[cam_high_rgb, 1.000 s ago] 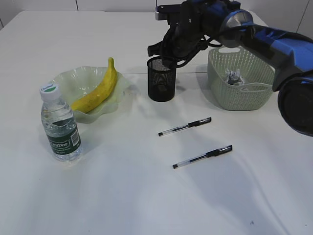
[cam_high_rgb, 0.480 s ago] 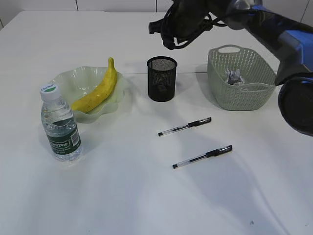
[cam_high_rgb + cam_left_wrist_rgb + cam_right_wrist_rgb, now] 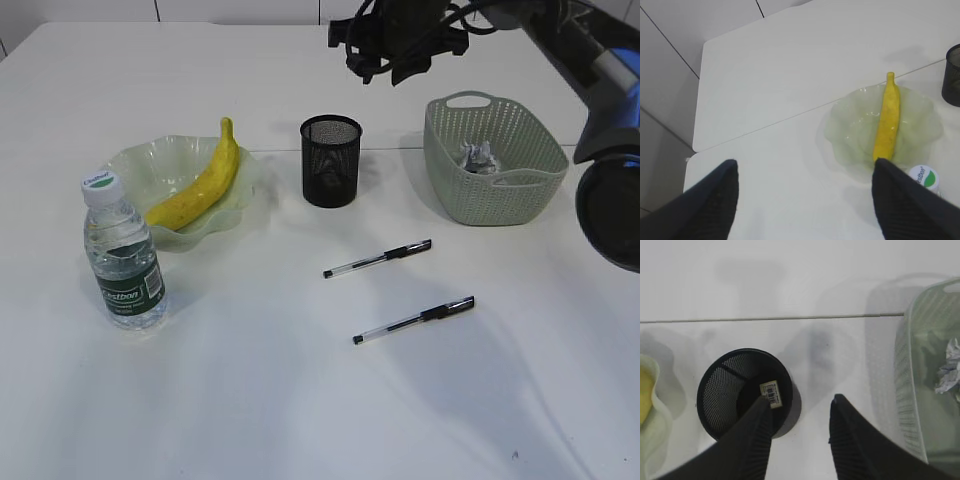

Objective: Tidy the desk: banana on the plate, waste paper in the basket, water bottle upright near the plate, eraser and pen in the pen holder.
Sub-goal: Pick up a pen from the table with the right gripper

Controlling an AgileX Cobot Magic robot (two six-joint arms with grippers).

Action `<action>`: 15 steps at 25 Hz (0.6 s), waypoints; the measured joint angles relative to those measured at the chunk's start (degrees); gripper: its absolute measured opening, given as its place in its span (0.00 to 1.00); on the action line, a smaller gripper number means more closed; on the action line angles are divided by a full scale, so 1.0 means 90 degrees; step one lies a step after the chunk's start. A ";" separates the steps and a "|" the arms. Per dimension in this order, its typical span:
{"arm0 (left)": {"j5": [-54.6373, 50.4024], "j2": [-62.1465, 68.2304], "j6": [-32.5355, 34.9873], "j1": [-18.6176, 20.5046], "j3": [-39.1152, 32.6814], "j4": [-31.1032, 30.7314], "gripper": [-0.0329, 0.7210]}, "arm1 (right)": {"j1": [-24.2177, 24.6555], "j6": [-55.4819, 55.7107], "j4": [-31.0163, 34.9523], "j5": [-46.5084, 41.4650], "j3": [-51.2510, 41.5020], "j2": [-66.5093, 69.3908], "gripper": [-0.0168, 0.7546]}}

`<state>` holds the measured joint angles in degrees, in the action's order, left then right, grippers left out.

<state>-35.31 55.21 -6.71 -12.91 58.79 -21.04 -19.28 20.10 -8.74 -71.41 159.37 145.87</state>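
The yellow banana (image 3: 200, 185) lies on the pale green plate (image 3: 130, 160), with the water bottle (image 3: 123, 255) upright just in front of it. Crumpled waste paper (image 3: 479, 156) sits in the green basket (image 3: 490, 195). Two pens (image 3: 378, 258) (image 3: 414, 320) lie on the table in front of the black mesh pen holder (image 3: 331, 160). On the holder's bottom rests a dark block with a barcode label, the eraser (image 3: 771, 392). My right gripper (image 3: 800, 399) hangs open and empty high above the holder, seen at the top edge (image 3: 380, 68). My left gripper (image 3: 805, 162) is open and empty, well left of the plate (image 3: 850, 130).
The table (image 3: 250, 400) is white, with a seam line running across behind the holder. The basket stands to the right of the holder, the plate to its left. My right arm (image 3: 600, 70) reaches in from the right edge.
My right gripper has risen from the pen holder's mouth and drifted right, open with nothing in it. The pens, bottle and banana have not moved.
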 joint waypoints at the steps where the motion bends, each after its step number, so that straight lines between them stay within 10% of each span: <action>1: 0.0000 0.0000 0.0000 0.0000 0.0000 0.0000 0.83 | 0.0014 0.0053 0.0000 -0.0027 0.0066 0.0000 0.40; 15: -0.0172 0.0216 0.0000 0.0000 0.0000 0.0053 0.83 | 0.0014 0.0425 0.0461 -0.0088 0.0290 -0.0256 0.40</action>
<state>-36.86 57.15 -6.71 -12.91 58.79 -20.57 -19.15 23.93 -4.60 -72.20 161.98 143.57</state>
